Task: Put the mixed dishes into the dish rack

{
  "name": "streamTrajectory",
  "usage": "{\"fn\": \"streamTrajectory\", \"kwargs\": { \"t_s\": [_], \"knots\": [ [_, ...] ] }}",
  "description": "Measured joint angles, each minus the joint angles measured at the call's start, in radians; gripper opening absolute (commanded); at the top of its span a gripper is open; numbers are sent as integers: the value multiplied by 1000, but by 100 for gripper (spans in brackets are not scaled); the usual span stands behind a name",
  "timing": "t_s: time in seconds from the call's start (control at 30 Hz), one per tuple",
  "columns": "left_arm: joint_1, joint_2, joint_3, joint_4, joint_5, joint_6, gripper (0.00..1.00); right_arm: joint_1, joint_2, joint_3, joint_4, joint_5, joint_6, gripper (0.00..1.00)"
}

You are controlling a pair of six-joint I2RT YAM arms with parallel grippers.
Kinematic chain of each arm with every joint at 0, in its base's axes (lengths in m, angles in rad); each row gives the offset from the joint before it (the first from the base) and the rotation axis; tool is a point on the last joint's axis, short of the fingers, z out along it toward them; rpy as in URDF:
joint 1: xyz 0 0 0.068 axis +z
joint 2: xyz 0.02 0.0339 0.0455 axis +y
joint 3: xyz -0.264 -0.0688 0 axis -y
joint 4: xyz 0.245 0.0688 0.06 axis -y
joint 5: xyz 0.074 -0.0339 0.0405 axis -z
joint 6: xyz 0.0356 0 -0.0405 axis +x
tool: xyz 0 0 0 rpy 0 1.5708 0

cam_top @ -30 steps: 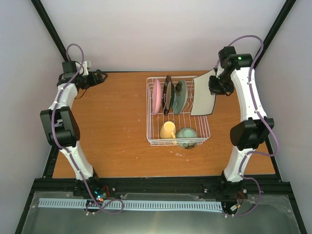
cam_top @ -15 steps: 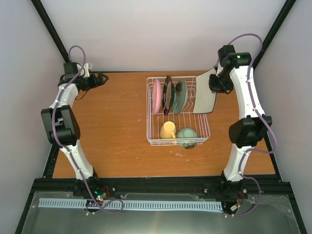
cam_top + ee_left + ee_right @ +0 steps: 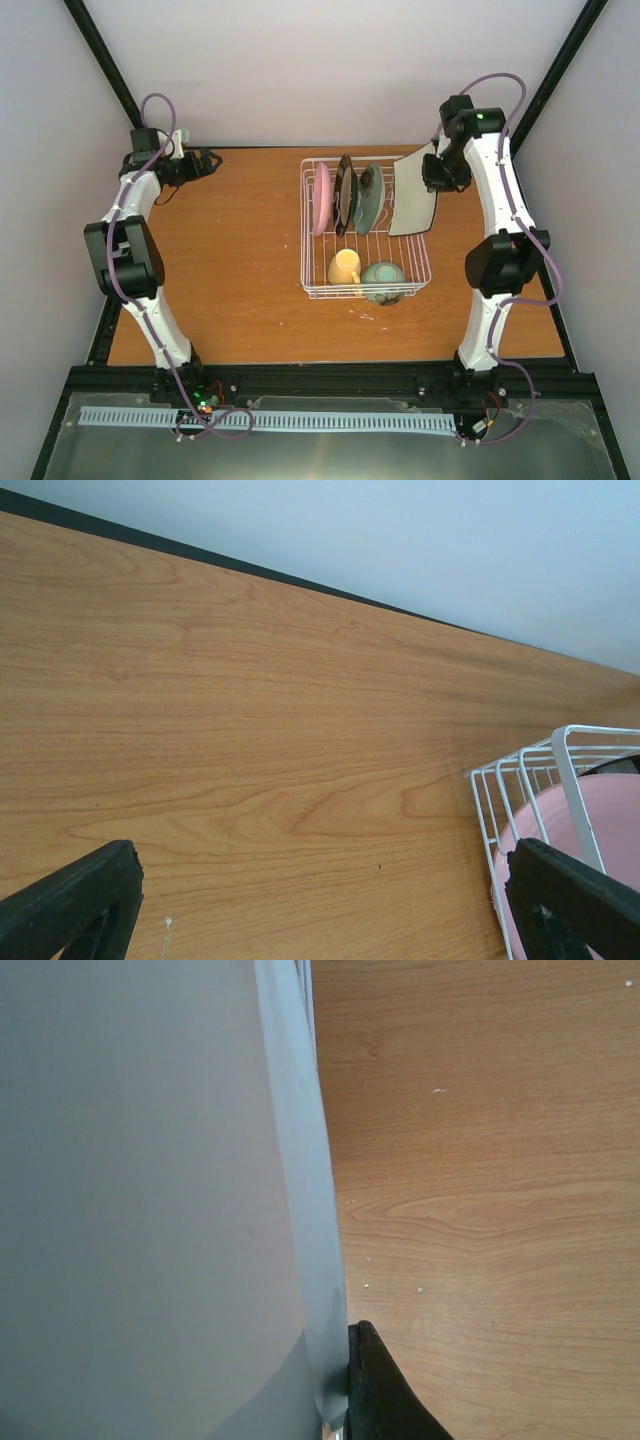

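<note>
Stiff, slick, breakable-looking (prob. ceramic) cream square plate [image 3: 413, 200] wants a rim hold. Right end effector [image 3: 434, 173] pinches its edge; left end effector [image 3: 322, 880] spread, empty.

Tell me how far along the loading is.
Done: pink round plate, dark brown round plate, teal plate, yellow mug and pale green bowl sit in the white wire rack. In hand: right gripper holds the cream square plate at the rack's right end. Left: slotting it in.
</note>
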Motion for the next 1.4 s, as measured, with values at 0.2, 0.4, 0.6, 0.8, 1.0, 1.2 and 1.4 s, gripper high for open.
{"fn": "streamTrajectory", "kwargs": {
  "t_s": [0.2,0.4,0.6,0.8,1.0,1.2,1.4],
  "knots": [
    [0,0,0,-3,0,0,100,8,7,7,5,1,-9,3],
    [0,0,0,-6,0,0,100,15,27,7,3,2,-13,3],
    [0,0,0,-6,0,0,100,19,39,7,1,2,-13,3],
    [0,0,0,-6,0,0,100,19,39,7,1,2,-13,4],
    [0,0,0,-6,1,0,100,19,43,8,1,2,-13,5],
    [0,0,-1,-6,0,0,100,22,83,42,-13,0,-6,9],
    [0,0,-1,-6,0,0,100,25,111,88,-33,-10,-9,25]
  ]
}}
